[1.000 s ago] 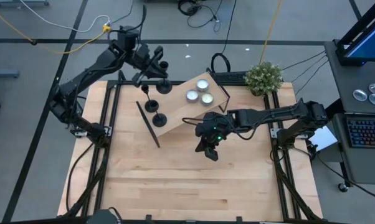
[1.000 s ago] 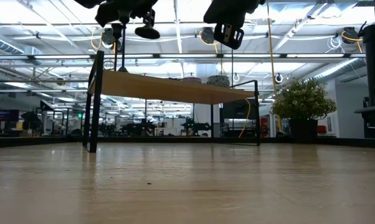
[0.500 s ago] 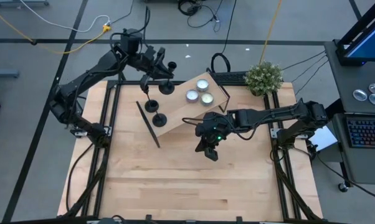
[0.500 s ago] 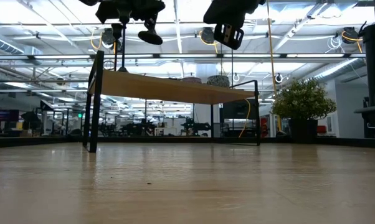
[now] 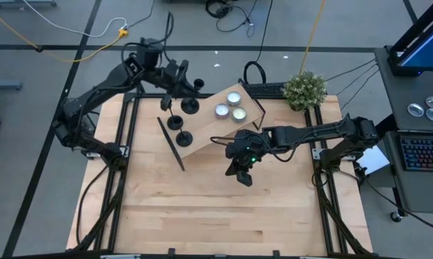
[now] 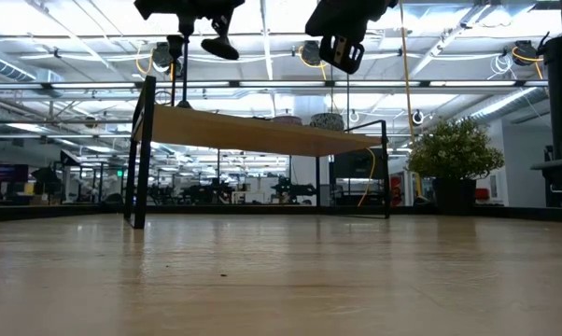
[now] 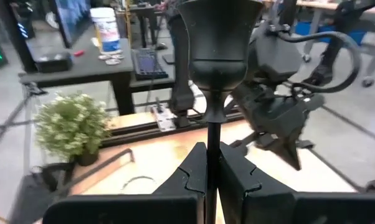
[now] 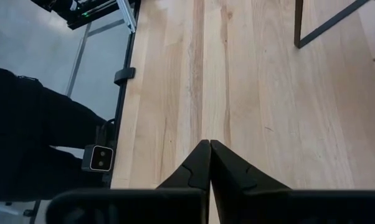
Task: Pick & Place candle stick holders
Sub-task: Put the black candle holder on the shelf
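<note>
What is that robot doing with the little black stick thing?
The left pincer is shut on a black candle stick holder by its thin stem, lifted above the back left corner of the small wooden shelf. Two more holders stand on the shelf, beside three tealight candles. The right pincer is shut and empty, hanging over the bare table.

You are looking at three tealight candles (image 5: 229,106) sitting close together on a small raised wooden shelf (image 5: 231,124) with black legs. A potted plant (image 5: 304,89) is standing at the wooden table's (image 5: 224,216) far right corner, just beyond the shelf.
</note>
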